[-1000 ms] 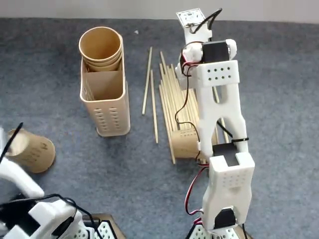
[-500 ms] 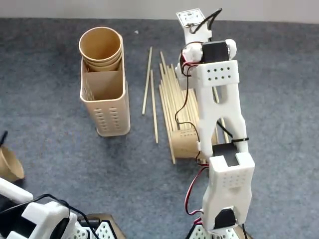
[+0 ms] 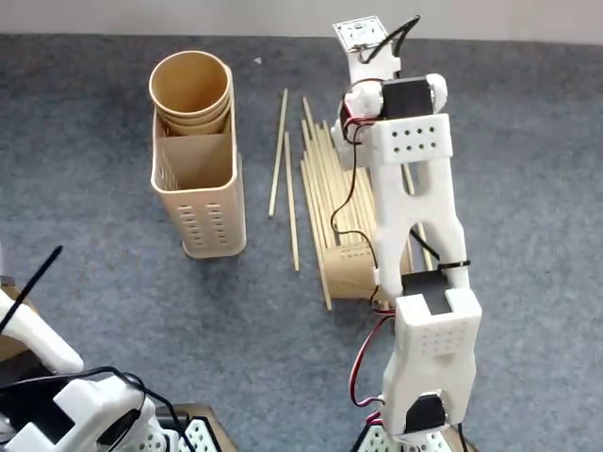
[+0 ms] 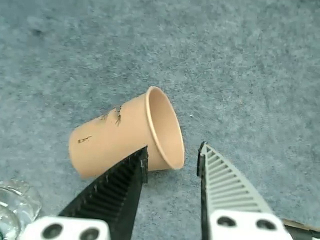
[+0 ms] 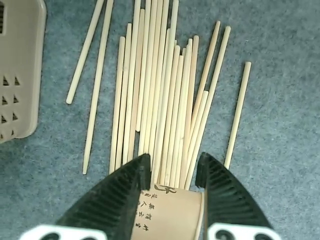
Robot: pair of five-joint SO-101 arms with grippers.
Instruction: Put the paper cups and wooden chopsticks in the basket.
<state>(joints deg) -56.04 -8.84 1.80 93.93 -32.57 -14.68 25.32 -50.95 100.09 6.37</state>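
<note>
A tan paper cup [image 4: 125,137] lies on its side on the grey carpet. My left gripper [image 4: 172,150] is open just over its rim, with one finger [image 4: 120,185] above the cup's wall. Several wooden chopsticks [image 5: 160,90] lie in a loose bundle [image 3: 325,184] beside the beige basket [image 3: 200,202], which holds stacked paper cups [image 3: 191,87] in its far compartment. My right gripper [image 5: 172,167] is open above the near ends of the chopsticks. A second paper cup [image 5: 170,212] lies on its side below its fingers, and the high view shows this cup [image 3: 350,268] partly under the right arm [image 3: 410,169].
Two separate chopsticks [image 3: 283,179] lie between the basket and the bundle. One more chopstick [image 5: 237,112] lies apart on the bundle's other side. The left arm [image 3: 38,339] sits at the near left corner. Open carpet [image 3: 188,330] stretches in front of the basket.
The lying cup at the left has slid from beside the basket's near end out past the left edge of the high view, but the left arm has hardly shifted. The right arm has kept still.
</note>
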